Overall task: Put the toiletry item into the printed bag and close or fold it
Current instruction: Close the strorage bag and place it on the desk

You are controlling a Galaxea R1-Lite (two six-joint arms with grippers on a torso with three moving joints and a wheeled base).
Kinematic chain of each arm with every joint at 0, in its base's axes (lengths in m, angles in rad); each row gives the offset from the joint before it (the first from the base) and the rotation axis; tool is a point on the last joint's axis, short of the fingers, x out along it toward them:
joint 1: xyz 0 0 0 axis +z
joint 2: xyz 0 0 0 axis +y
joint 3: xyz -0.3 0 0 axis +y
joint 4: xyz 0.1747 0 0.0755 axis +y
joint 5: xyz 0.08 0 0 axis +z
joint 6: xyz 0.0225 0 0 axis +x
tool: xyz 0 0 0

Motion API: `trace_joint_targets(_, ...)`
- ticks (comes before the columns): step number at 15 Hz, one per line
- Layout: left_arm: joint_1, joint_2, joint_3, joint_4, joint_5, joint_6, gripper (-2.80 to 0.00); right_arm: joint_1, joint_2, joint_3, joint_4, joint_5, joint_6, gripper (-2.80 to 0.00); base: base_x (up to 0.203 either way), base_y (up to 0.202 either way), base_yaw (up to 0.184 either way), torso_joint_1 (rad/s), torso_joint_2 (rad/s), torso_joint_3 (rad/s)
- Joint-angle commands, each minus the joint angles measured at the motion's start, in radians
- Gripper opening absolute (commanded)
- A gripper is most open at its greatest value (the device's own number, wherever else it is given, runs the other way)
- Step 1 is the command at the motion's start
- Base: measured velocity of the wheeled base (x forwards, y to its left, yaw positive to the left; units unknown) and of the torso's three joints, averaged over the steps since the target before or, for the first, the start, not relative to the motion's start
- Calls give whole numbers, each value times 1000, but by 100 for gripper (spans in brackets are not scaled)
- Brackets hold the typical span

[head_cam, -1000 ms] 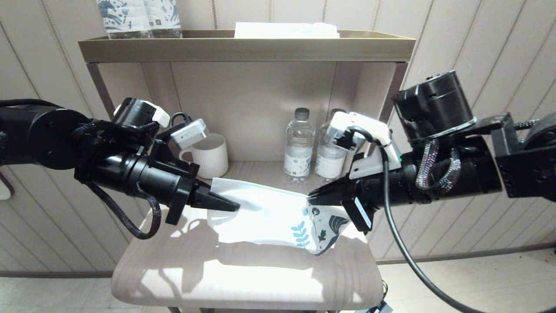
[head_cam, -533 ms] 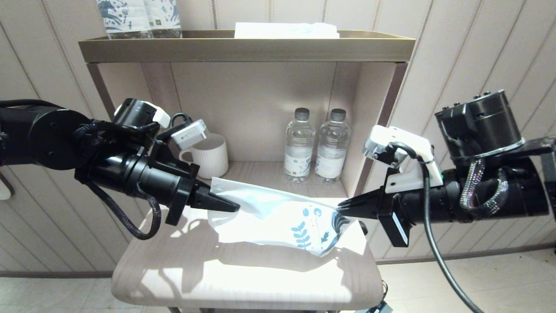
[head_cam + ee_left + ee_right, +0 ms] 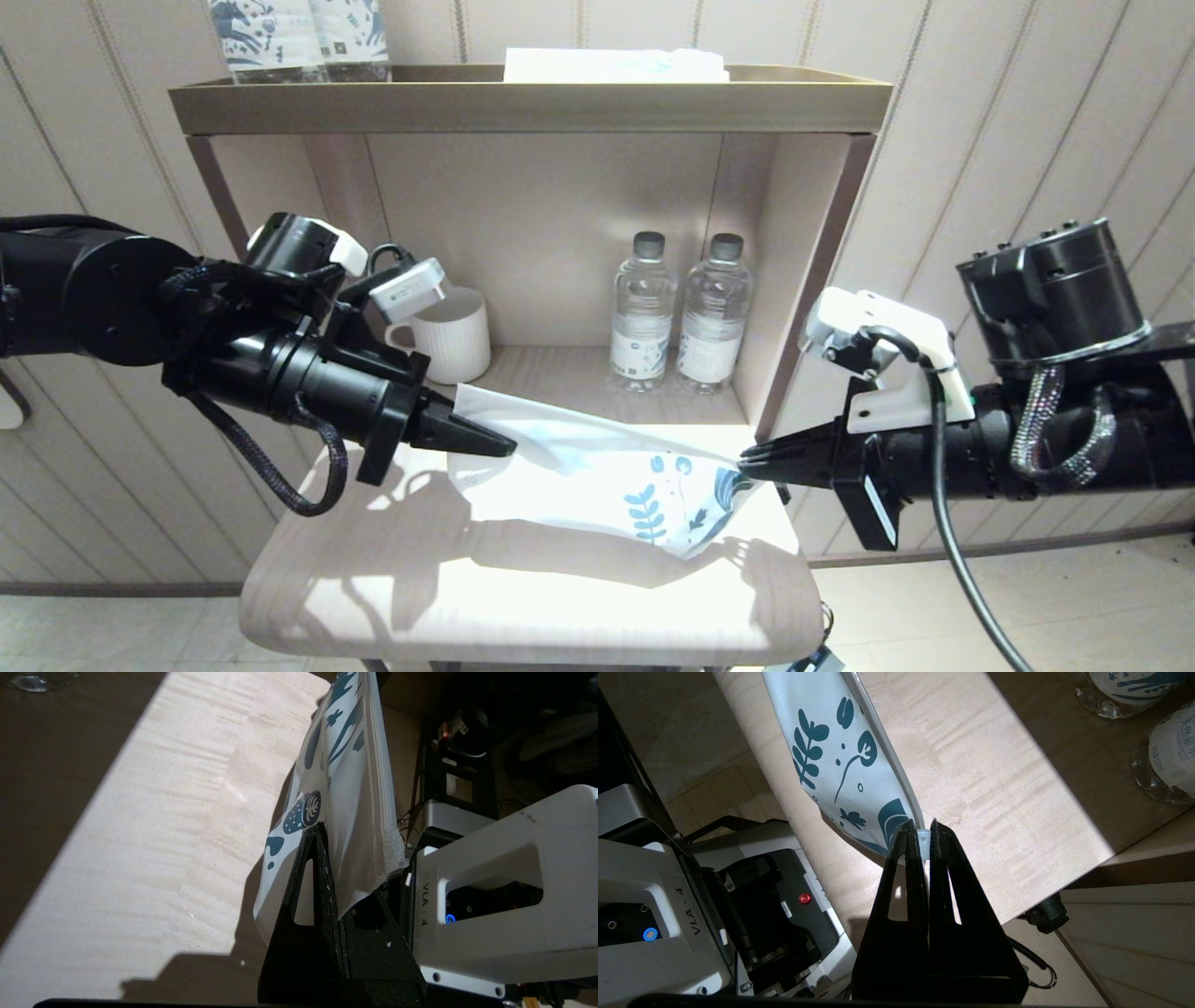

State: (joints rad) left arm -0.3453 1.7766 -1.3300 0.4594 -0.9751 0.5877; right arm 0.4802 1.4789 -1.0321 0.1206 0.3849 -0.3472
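The printed bag (image 3: 597,467) hangs stretched between my two grippers just above the table (image 3: 523,597), white end to the left, teal leaf print to the right. My left gripper (image 3: 504,446) is shut on the bag's white end (image 3: 345,788), one finger (image 3: 317,858) in front of the film. At the bag's printed corner (image 3: 840,765) my right gripper (image 3: 924,828) is shut on the small clear zipper slider (image 3: 924,839). The bag's top seam runs straight from the slider. The toothbrush is hidden; none shows outside the bag.
A white ribbed mug (image 3: 453,331) and two water bottles (image 3: 644,313) stand at the back under the shelf (image 3: 523,103). Blue-patterned packs (image 3: 299,37) stand on top of it. The shelf's side panel (image 3: 812,261) is close behind my right gripper.
My right gripper has slid to the right along the bag's top edge, from near the printed end out to the printed corner. The bag now hangs flatter. The left gripper has stayed put.
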Motion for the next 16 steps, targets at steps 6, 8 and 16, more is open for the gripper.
trace_joint_targets(6,-1,1,0,2,-5,3,-280,8,25,-23,-26,0,-4,-280,0,0,0,0,0,0)
trace_joint_targets(8,0,1,0,4,-5,3,-280,8,25,-25,-27,1,-4,-280,0,0,0,0,0,0)
trace_joint_targets(16,0,-2,6,2,-5,3,-280,9,18,-29,-27,2,-9,-280,0,0,0,0,0,0)
